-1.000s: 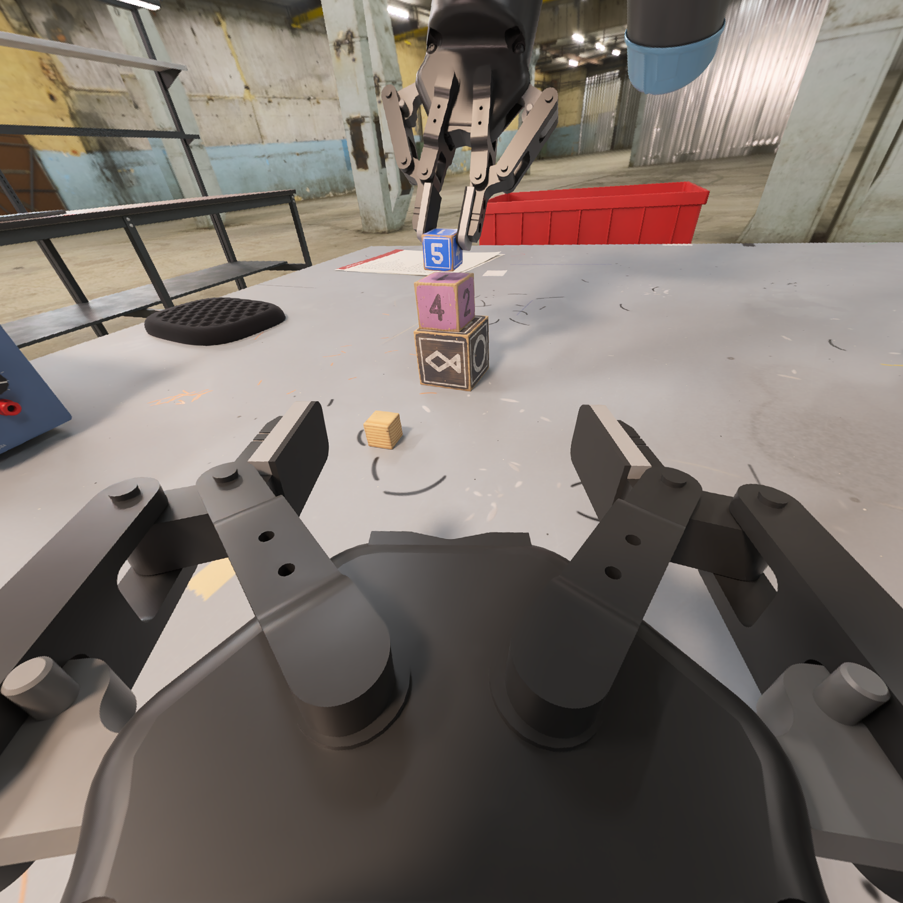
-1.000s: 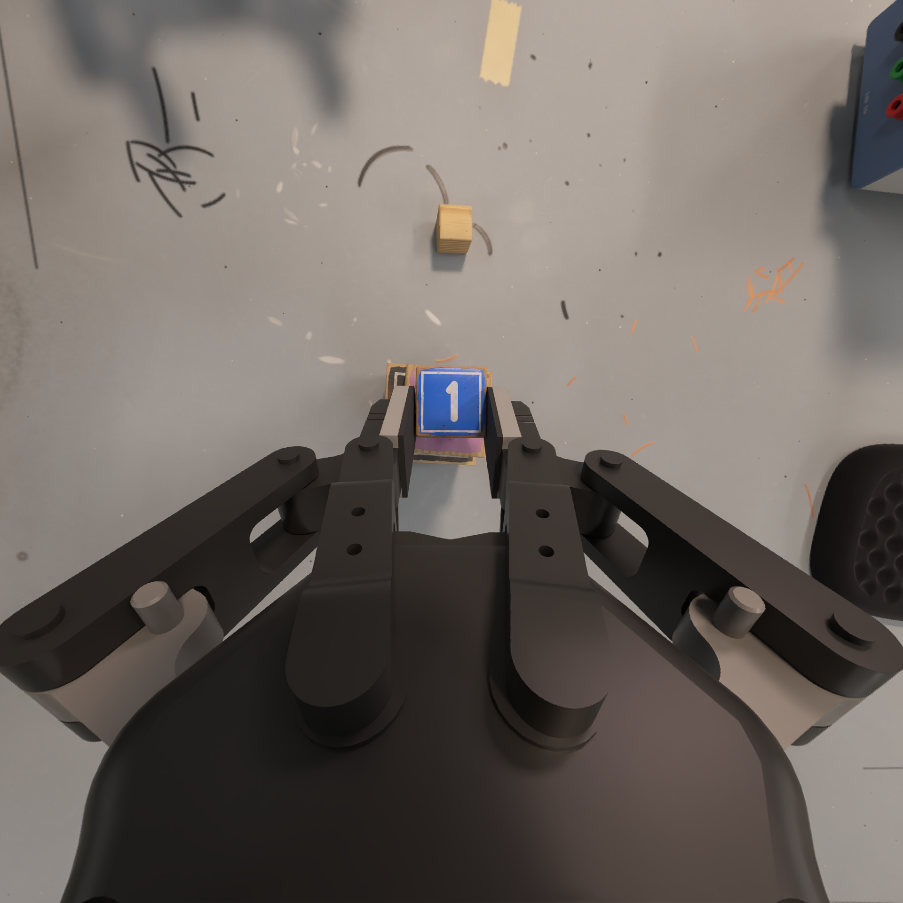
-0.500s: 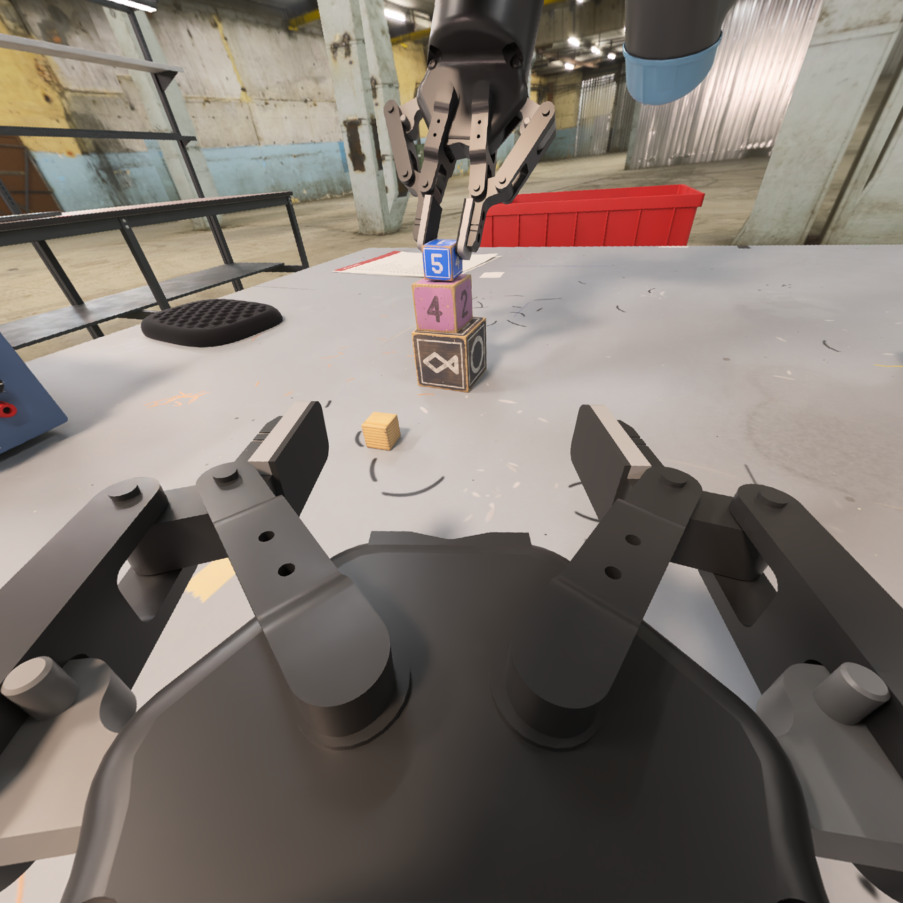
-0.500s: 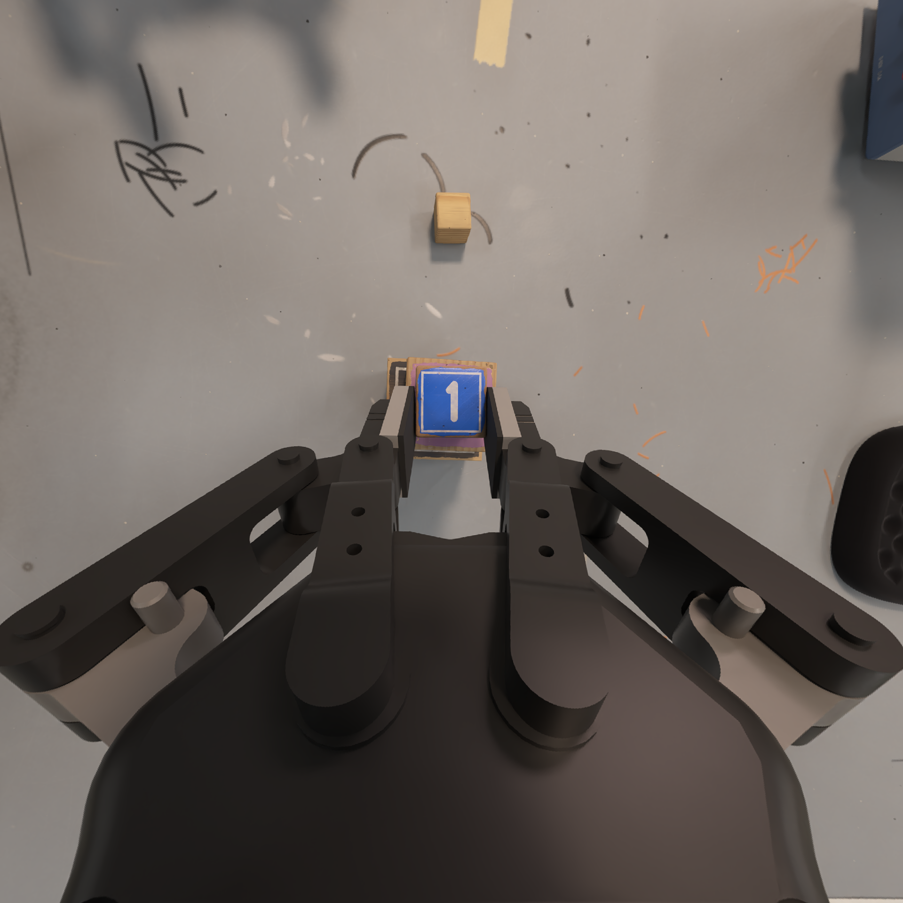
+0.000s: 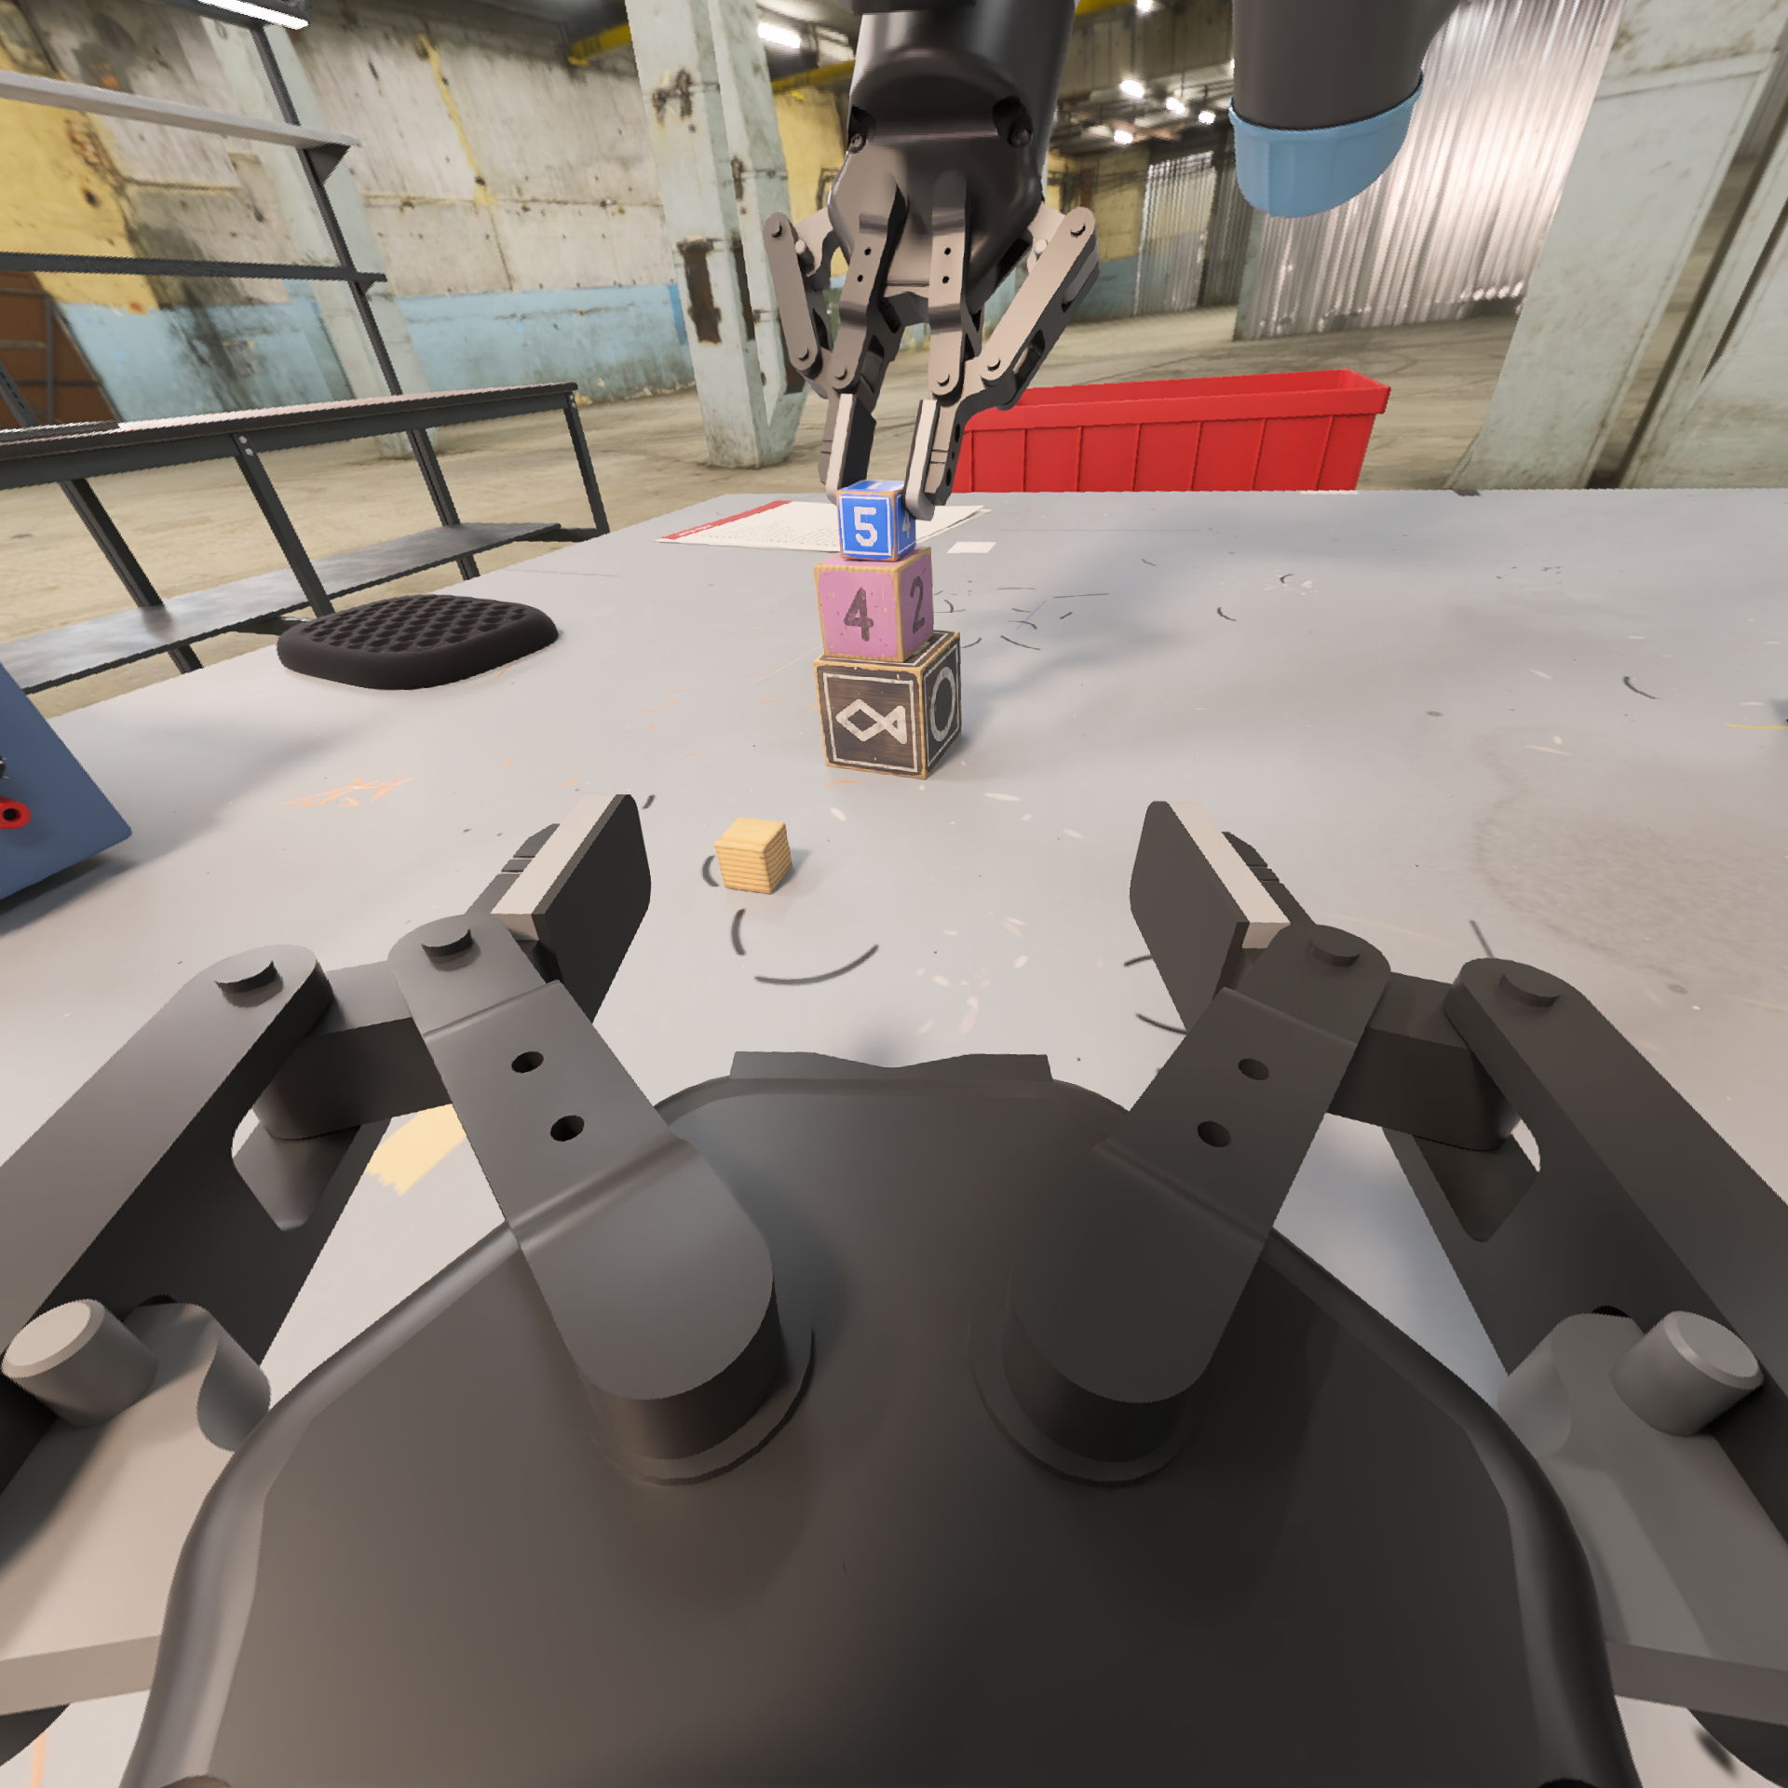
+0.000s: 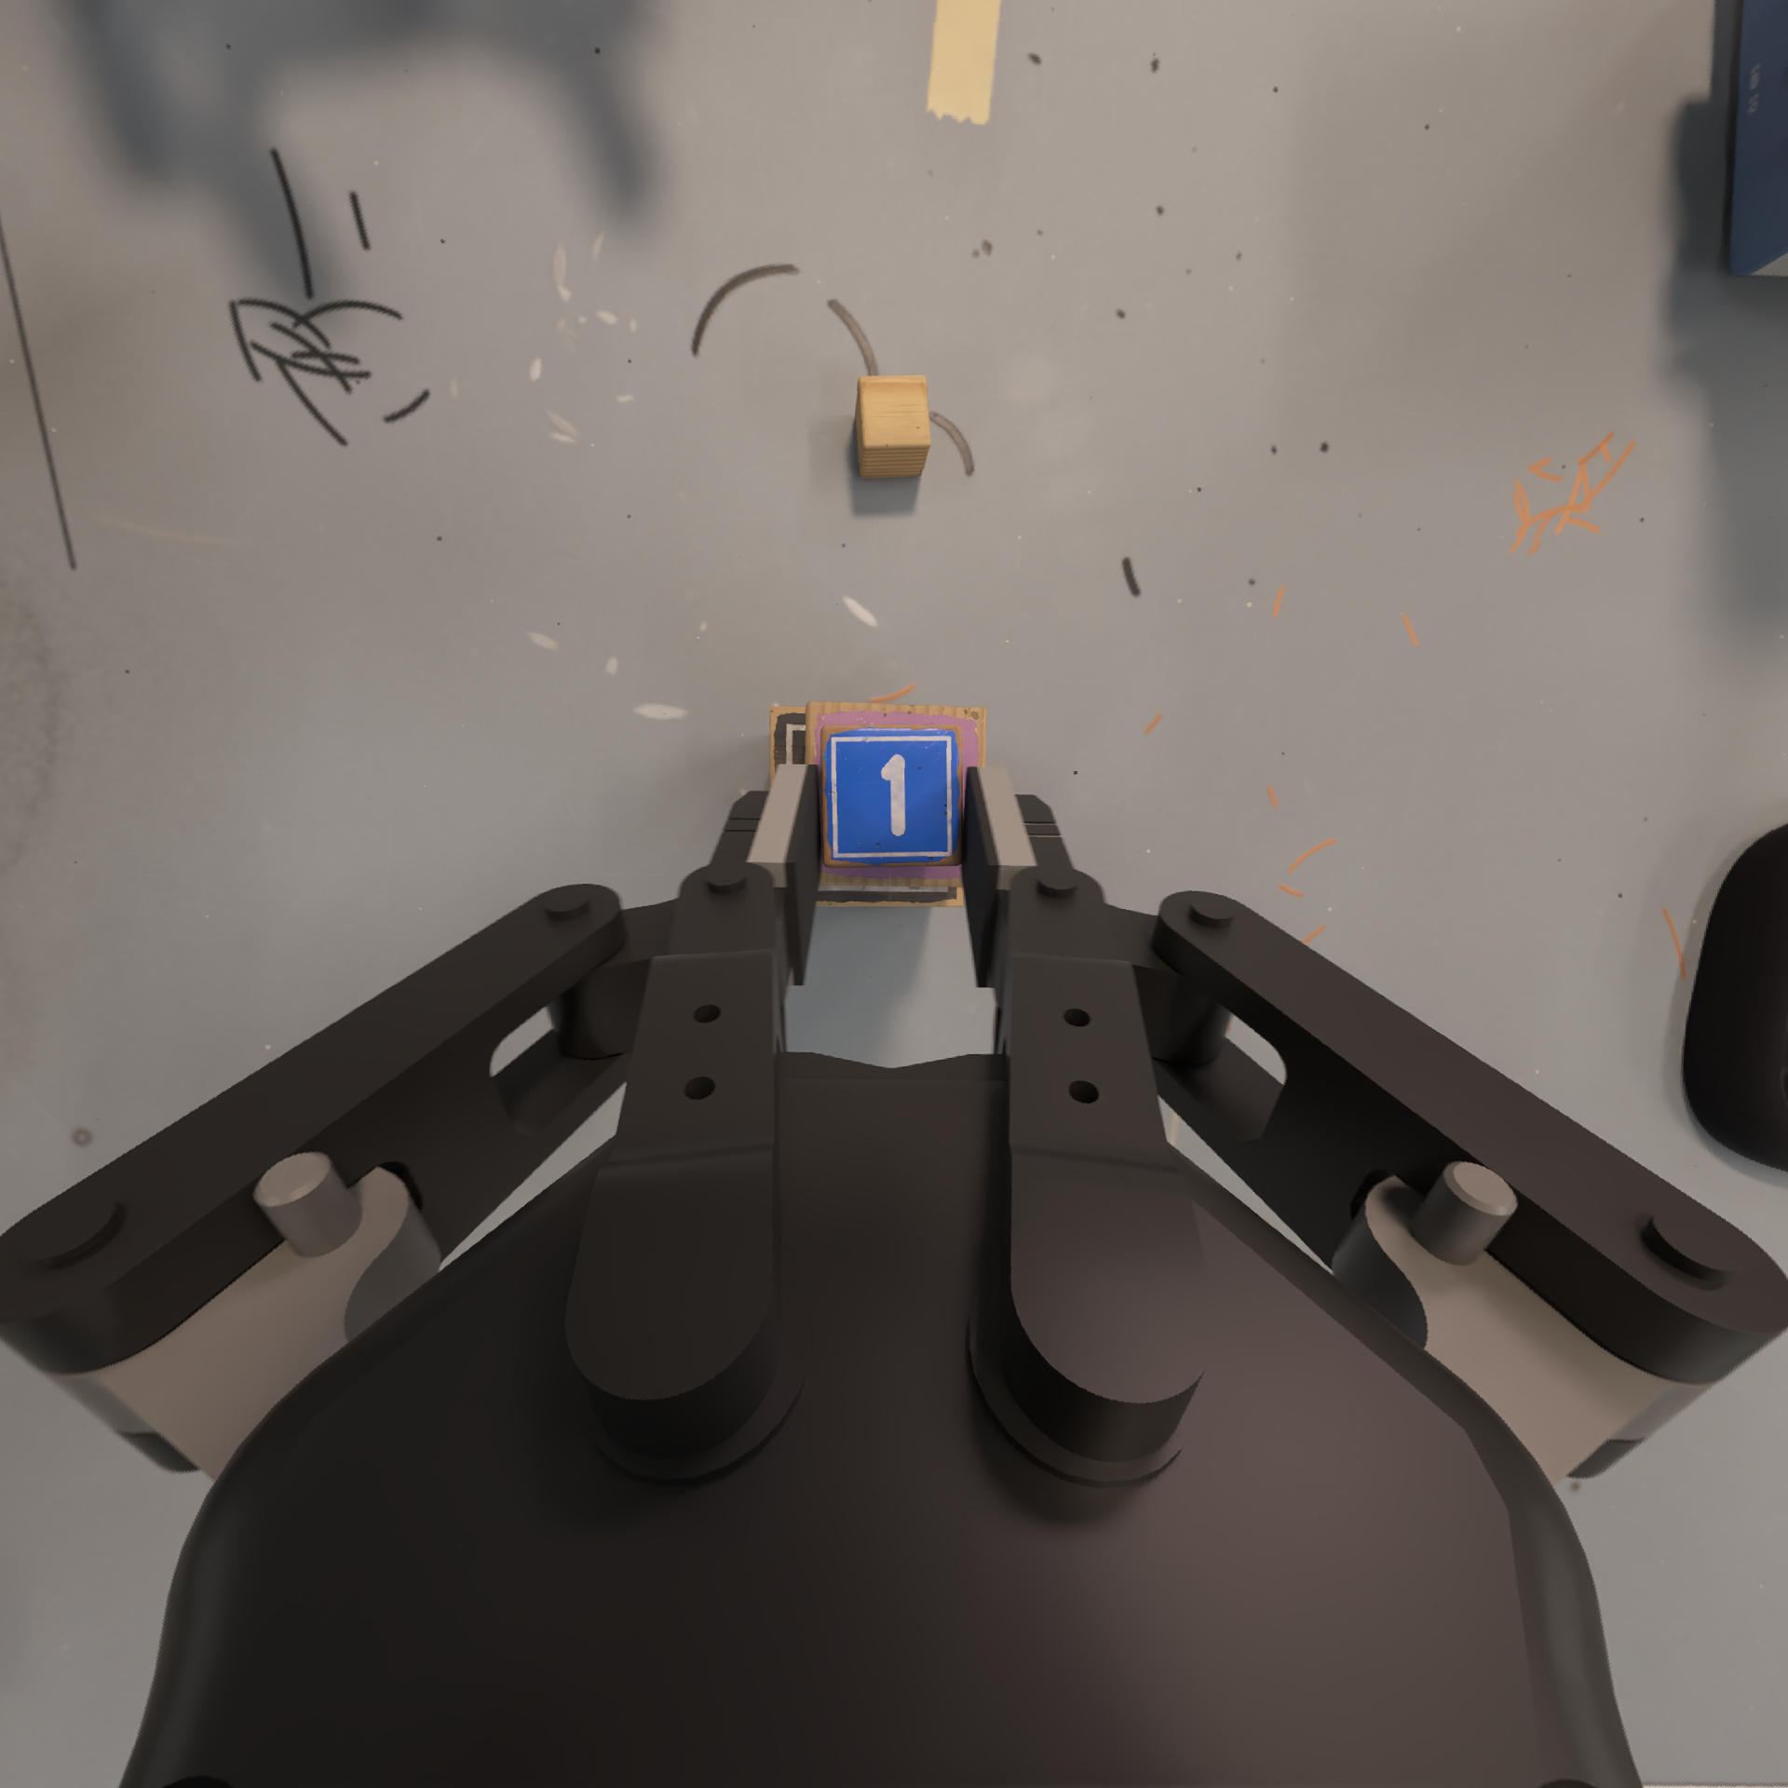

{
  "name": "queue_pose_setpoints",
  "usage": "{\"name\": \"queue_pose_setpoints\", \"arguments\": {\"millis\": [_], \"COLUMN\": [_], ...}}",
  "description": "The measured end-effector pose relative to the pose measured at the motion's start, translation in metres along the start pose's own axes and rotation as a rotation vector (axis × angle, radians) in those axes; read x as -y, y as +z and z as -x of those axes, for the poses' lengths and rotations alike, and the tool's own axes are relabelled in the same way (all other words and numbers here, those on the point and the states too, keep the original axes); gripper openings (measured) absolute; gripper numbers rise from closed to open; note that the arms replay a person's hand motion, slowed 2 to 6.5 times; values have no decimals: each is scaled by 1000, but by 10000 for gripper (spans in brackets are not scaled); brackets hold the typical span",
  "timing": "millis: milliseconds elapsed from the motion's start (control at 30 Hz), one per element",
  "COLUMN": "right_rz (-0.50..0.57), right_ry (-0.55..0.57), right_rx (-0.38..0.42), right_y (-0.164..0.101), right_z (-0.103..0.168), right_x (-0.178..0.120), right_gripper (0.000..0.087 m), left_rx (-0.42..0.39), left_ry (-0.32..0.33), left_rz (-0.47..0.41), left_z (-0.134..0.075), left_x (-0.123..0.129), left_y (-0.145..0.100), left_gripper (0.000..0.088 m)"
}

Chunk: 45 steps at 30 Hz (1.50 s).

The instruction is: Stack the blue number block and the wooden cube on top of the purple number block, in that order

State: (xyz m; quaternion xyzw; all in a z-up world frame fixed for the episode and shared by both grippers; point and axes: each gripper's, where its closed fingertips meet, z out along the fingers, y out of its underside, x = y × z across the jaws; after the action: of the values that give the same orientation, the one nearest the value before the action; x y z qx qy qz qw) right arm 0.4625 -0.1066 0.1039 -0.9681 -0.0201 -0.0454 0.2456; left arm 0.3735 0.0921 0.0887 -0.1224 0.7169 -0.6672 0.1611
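Observation:
The blue number block (image 5: 871, 525) sits on the purple number block (image 5: 871, 608), which stands on a black picture block (image 5: 888, 711). My right gripper (image 5: 882, 489) hangs straight above the stack, its tips beside the blue block's upper edge. Seen from above, the right gripper (image 6: 890, 822) flanks the blue block (image 6: 890, 795) with its jaws slightly parted from the block's sides. The wooden cube (image 5: 753, 853) lies on the table in front of the stack, and it also shows in the right wrist view (image 6: 892, 426). My left gripper (image 5: 890, 871) is wide open and empty, low over the table, just short of the cube.
A black perforated pad (image 5: 416, 639) lies left of the stack. A blue box (image 5: 48, 813) sits at the table's left edge. A paper sheet (image 5: 755, 527) and a red bin (image 5: 1161, 435) are behind the stack. A metal rack (image 5: 290, 435) stands beyond the table's left side.
The blue block came down onto the purple block. My right gripper's fingers have parted slightly. My left gripper has barely moved.

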Motion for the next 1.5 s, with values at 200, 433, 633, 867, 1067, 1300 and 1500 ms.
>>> {"name": "queue_pose_setpoints", "arguments": {"millis": [200, 433, 633, 867, 1067, 1300, 1500], "right_rz": [-7, -19, 42, 161, 219, 333, 414], "right_ry": [7, -10, -37, 13, -85, -143, -122], "right_rx": [-15, -69, -139, -152, -98, -6, 1], "right_y": [-4, -14, -11, 14, 46, 82, 104], "right_z": [-2, -2, 3, 16, 25, 24, 10], "right_x": [1, 19, 44, 67, 83, 84, 76], "right_gripper": [362, 388, 387, 409, 406, 388, 364], "left_rx": [-2, -3, -3, -6, -9, -11, -14], "left_ry": [0, -1, -4, -2, -1, -2, -12], "left_rz": [0, 0, 0, 0, 2, -1, -6], "left_z": [0, 0, 0, 0, -1, -1, 0], "left_x": [0, 0, 0, 0, 0, 0, 1], "left_y": [0, 0, 0, 0, 0, 0, 0], "left_gripper": [854, 854, 854, 854, 854, 854, 854]}}
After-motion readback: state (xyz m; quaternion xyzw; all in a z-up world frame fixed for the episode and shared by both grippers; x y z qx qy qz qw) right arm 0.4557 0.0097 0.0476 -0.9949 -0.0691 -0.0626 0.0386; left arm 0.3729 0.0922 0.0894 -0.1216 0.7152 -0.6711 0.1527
